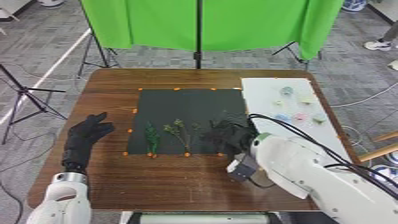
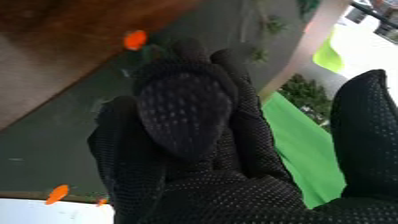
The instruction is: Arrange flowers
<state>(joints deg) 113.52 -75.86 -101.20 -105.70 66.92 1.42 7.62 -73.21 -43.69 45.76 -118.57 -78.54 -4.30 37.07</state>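
My right hand (image 1: 231,136), in dotted black fabric, has loosely bent fingers, thumb wide. A branching, thin-stemmed green sprig (image 1: 184,136) lies near, left of them.

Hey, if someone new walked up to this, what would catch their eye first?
Probably the bright green cloth hanging behind the table. Next, the dark mat, with green sprigs on it and the black right hand over its near right part. The white sheet of pale flowers lies to its right.
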